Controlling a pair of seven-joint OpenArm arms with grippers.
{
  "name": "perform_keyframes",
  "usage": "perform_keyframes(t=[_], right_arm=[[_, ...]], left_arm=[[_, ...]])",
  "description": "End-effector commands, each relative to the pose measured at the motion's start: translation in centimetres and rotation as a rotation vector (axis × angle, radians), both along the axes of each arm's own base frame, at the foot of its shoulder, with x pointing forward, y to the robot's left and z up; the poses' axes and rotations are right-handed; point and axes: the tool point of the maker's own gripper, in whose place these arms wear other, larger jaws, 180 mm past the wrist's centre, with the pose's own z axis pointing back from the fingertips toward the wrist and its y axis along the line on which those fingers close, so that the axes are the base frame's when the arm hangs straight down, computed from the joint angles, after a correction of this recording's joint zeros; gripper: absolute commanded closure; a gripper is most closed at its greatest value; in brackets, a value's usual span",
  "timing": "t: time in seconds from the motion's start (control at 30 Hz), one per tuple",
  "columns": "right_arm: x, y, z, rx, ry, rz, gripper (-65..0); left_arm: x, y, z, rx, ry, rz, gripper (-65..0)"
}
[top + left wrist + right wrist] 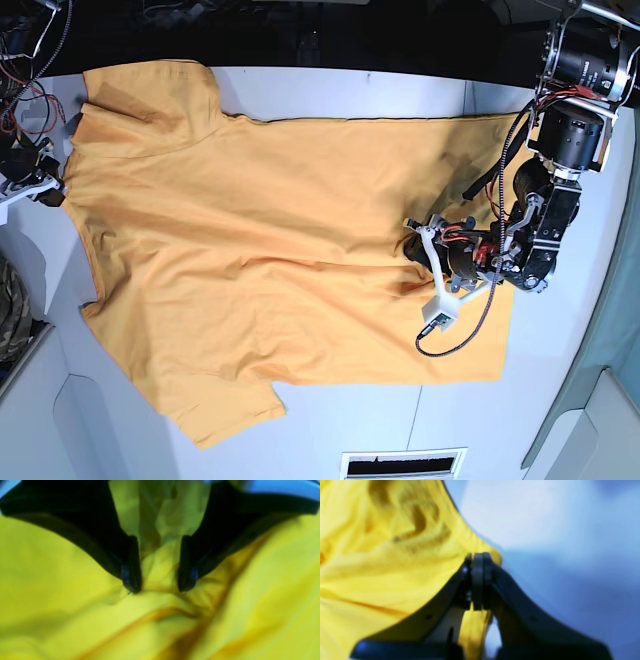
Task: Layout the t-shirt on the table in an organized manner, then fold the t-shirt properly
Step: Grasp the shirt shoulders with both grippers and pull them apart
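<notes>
The orange-yellow t-shirt (250, 230) lies spread over the white table (560, 400), one sleeve at the far left and the other toward the front. My left gripper (415, 245) rests on the shirt's right part. In the left wrist view the left gripper (158, 587) is open, its black fingertips (131, 583) pressed into wrinkled cloth (75, 592) with a small ridge of fabric between them. My right gripper (50, 190) is at the shirt's left edge. In the right wrist view the right gripper (477, 558) is shut on the hem of the t-shirt (382, 567), and cloth shows below the pads.
A camouflage cloth (10, 300) lies at the left border. A grey vent slot (400, 465) sits at the front edge. Cables and a white camera block (437, 312) hang from the left arm over the shirt. A dark gap (300, 30) runs behind the table.
</notes>
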Motion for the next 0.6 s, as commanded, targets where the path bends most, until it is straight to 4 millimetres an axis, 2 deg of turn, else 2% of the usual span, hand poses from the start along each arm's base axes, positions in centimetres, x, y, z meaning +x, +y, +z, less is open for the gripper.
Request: perform_keyframes(t=[0.0, 0.07, 0.1, 0.2, 0.33, 0.47, 0.57], right_arm=[[1.2, -1.5, 2.6, -0.012, -0.063, -0.013, -4.8], [0.4, -1.9, 3.7, 0.019, -0.052, -0.019, -14.9], [-0.1, -2.2, 4.4, 0.023, -0.065, -0.011, -17.9], [-2.7, -3.7, 5.4, 0.01, -0.078, -0.023, -20.0], [-7.1, -4.8, 3.8, -0.02, 0.018, -0.006, -20.0], [-11.5, -4.9, 1.9, -0.023, 0.094, -0.015, -20.5], [-13.3, -4.7, 1.2, -0.027, 0.119, -0.013, -29.1]], left_arm=[[2.1, 1.1, 2.7, -0.007, -0.074, 0.012, -28.5], [2.0, 2.6, 4.0, -0.024, -0.081, 0.024, -28.5], [1.8, 3.3, 4.6, -0.037, -0.085, 0.03, -28.5], [0.1, 4.5, 5.9, -0.049, -0.077, -0.011, -28.5], [-2.9, 5.4, 6.3, -0.024, -0.078, -0.052, -28.5], [-6.2, 7.5, 5.2, -0.014, -0.041, -0.003, -28.5], [-7.7, 10.2, 4.8, -0.03, -0.036, 0.106, -28.5]])
